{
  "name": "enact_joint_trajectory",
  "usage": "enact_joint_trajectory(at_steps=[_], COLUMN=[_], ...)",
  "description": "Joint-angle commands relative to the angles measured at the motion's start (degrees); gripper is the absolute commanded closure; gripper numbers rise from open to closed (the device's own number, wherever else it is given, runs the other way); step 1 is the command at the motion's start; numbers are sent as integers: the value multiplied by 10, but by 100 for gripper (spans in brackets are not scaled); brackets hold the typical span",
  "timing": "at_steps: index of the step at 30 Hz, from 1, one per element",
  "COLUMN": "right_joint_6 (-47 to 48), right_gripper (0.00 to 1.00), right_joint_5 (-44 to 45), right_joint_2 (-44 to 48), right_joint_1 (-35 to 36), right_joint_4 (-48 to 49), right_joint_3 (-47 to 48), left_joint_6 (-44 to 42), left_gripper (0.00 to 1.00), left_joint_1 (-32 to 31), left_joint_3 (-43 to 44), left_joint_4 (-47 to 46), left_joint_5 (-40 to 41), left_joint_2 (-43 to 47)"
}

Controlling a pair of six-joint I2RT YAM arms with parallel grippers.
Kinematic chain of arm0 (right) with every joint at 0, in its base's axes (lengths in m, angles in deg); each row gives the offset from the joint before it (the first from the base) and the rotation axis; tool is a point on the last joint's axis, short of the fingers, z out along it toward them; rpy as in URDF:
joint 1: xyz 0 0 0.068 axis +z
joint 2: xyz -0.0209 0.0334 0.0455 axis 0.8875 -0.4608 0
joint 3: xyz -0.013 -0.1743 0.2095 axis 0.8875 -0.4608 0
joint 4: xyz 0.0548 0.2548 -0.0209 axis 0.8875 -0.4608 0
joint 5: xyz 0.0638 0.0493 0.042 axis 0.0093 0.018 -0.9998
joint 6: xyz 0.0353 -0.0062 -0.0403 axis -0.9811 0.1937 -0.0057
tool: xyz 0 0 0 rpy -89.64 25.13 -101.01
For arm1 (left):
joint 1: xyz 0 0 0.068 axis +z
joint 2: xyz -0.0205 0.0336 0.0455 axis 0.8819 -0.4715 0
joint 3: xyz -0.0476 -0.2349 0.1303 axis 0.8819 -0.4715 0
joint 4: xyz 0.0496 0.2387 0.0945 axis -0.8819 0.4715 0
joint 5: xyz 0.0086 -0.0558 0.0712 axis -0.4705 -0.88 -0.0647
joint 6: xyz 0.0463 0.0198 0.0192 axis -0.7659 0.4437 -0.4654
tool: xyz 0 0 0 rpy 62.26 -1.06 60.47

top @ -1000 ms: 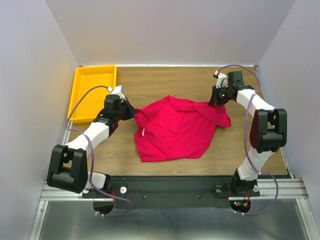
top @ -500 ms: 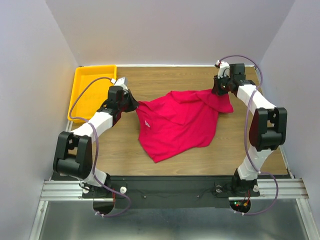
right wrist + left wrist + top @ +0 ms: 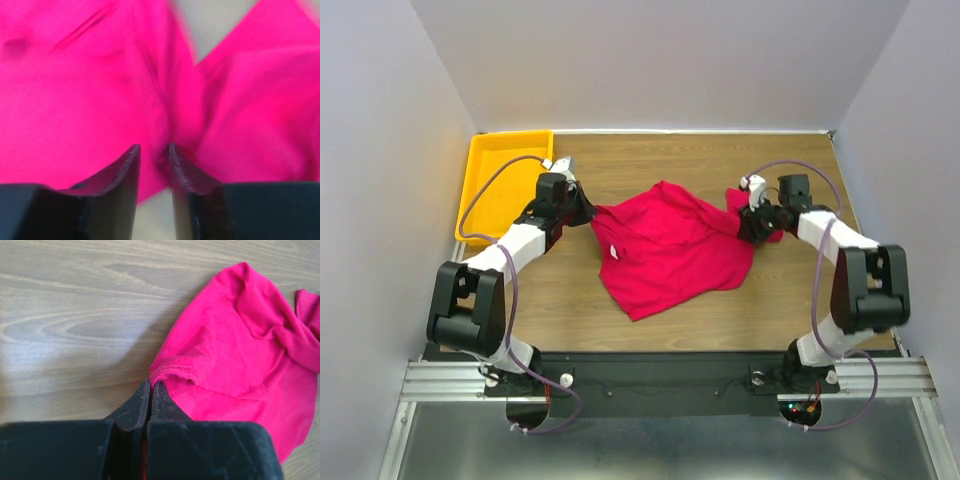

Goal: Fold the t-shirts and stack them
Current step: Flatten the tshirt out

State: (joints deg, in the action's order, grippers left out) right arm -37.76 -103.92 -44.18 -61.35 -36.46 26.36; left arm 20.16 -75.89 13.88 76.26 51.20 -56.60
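Currently my left tool (image 3: 151,385) pinches the t-shirt (image 3: 665,250) at its left edge, my right tool (image 3: 152,150) is opening at its right; a yellow tray (image 3: 485,190) sits far-left on the tabletop (image 3: 650,160).

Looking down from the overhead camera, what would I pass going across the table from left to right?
yellow tray → left tool, pinched on the shirt's left edge → red t-shirt → right tool, opening at the shirt's right side
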Motion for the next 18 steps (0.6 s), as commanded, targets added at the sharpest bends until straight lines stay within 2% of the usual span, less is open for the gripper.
enact_joint_trajectory(at_steps=[1, 5, 12, 15, 18], right_joint_6=[102, 87, -72, -78, -41], right_gripper=[51, 39, 39, 40, 41], right_joint_5=[-56, -25, -34, -58, -51], right_joint_2=[114, 158, 78, 44, 46], right_joint_1=[2, -2, -21, -21, -21], right_joint_4=[0, -3, -6, -25, -53], right_joint_3=[-69, -91, 23, 48, 49], left_joint_6=[-9, -6, -6, -6, -6], left_gripper=[100, 100, 100, 100, 100], left_joint_1=[4, 4, 4, 4, 4], left_joint_3=[-21, -36, -40, -40, -42], left_joint_4=[-6, -12, -12, -11, -11], left_joint_5=[-7, -9, -11, -13, -14], left_joint_2=[44, 54, 59, 62, 67])
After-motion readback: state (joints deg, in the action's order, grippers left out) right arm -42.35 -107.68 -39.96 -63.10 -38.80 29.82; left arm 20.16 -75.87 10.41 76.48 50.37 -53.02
